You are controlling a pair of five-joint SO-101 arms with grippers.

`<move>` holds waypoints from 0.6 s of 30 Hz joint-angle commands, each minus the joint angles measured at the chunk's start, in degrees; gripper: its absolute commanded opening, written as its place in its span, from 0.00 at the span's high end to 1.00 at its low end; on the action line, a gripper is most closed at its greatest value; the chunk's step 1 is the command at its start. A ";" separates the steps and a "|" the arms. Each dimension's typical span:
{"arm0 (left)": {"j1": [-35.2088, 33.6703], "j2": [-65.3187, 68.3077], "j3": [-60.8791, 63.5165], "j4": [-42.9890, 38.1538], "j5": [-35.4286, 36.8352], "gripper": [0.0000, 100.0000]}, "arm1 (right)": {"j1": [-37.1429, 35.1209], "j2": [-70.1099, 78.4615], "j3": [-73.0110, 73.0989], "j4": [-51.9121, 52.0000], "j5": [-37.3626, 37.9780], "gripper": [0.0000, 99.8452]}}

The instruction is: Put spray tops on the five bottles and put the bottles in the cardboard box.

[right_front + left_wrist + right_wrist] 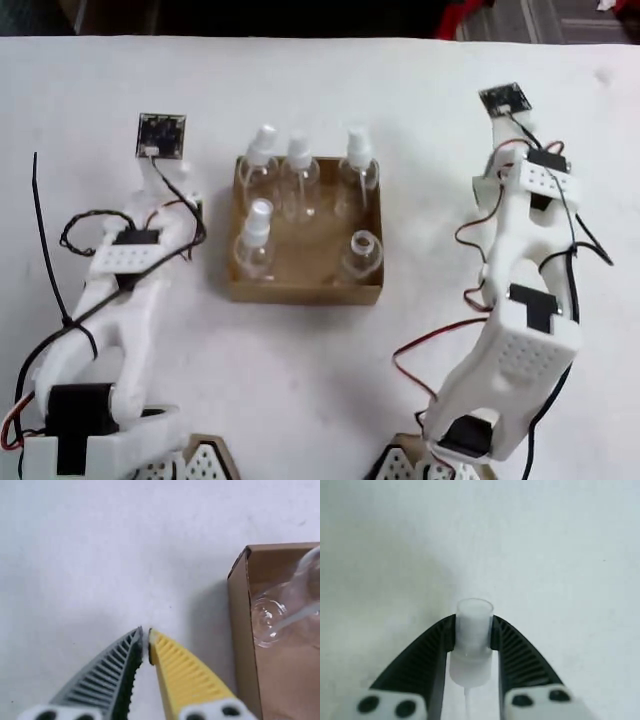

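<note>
Spray top [472, 635], clenched in the right fingers [420, 665], should next go onto the uncapped bottle [360, 252] inside the cardboard box [300, 292]; left fingers [105, 675] closed, empty

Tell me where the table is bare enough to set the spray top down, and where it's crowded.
Bare: the table strip beyond the cardboard box; the patch between the box and the right arm; the patch between the box and both arms' bases. Crowded: inside the box, five bottles; the gap toward the left arm is narrow.

Robotics lab bench: white table [300, 380], bare-wired printed arms [520, 350].
</note>
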 commanded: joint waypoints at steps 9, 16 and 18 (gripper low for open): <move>0.57 -1.54 -2.81 -1.32 -0.62 0.98 | -6.99 -25.36 -0.62 13.41 -17.58 0.98; 0.57 -1.54 -2.81 -1.14 -0.62 0.98 | -3.82 -35.65 -0.53 13.76 -18.02 0.98; 0.57 -1.54 -2.81 -1.14 -0.62 0.98 | -3.91 -38.37 -0.53 15.52 -18.02 0.98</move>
